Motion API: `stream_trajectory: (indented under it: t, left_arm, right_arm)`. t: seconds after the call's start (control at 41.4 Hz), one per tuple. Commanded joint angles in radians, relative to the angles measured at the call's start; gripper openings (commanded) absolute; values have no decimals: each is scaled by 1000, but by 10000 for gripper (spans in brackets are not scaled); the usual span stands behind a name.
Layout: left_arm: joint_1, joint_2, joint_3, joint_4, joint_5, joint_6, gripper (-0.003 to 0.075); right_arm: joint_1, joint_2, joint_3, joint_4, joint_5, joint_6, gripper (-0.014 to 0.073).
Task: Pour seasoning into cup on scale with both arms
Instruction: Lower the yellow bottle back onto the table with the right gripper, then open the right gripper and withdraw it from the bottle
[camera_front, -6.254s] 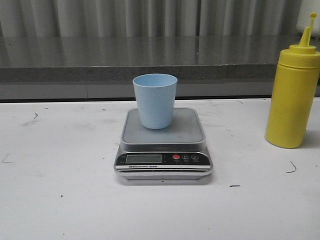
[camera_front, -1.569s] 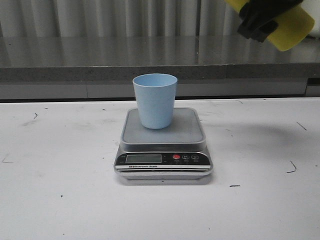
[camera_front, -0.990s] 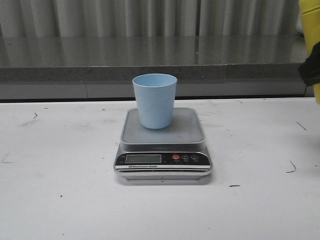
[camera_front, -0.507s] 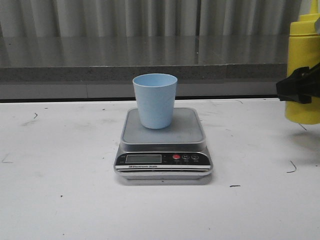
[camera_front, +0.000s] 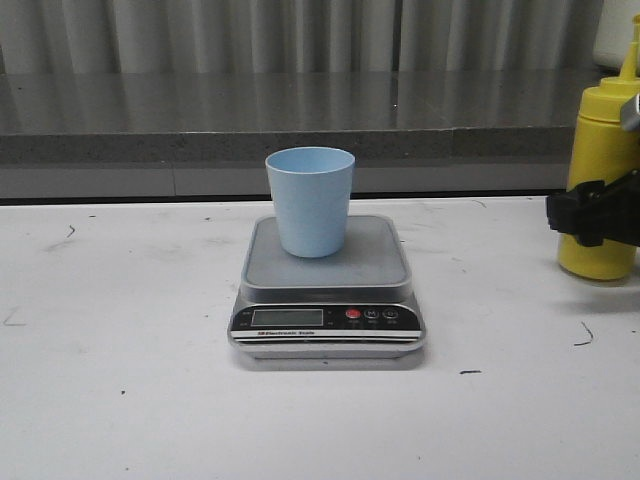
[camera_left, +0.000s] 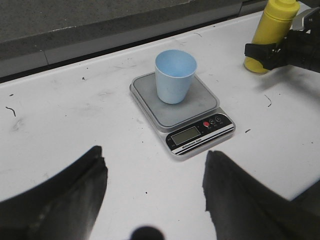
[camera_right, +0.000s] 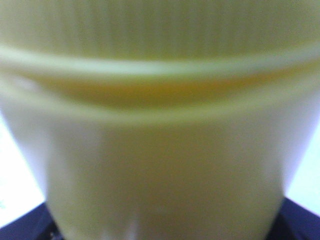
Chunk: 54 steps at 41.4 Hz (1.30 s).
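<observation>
The pale blue cup stands upright on the silver scale at mid-table; both also show in the left wrist view, the cup on the scale. The yellow seasoning bottle stands upright at the far right with its base on or just above the table. My right gripper is closed around its middle. In the right wrist view the bottle fills the frame, blurred. My left gripper is open and empty, above the table in front of the scale, and is out of the front view.
A grey ledge and a corrugated wall run along the back of the white table. The bottle and right gripper sit right of the scale in the left wrist view. Small dark marks dot the tabletop.
My right gripper has brought the bottle down from a tilted position high at the upper right to upright at table level on the right. The cup and scale have not moved.
</observation>
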<state>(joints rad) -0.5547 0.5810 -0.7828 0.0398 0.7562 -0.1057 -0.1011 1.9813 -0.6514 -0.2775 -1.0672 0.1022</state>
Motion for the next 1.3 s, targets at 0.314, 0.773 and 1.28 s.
stream_trajectory:
  t: [0.314, 0.773, 1.28]
  left_arm:
    - [-6, 1, -25, -4, -72, 2, 421]
    - [-6, 1, -25, -4, -72, 2, 421]
    - [-6, 1, -25, -4, -72, 2, 421]
  right_arm:
    - [-8, -46, -23, 21, -138, -10, 594]
    - [-8, -105, 88, 52, -141, -10, 596]
    - [83, -545, 187, -89, 594, 257, 596]
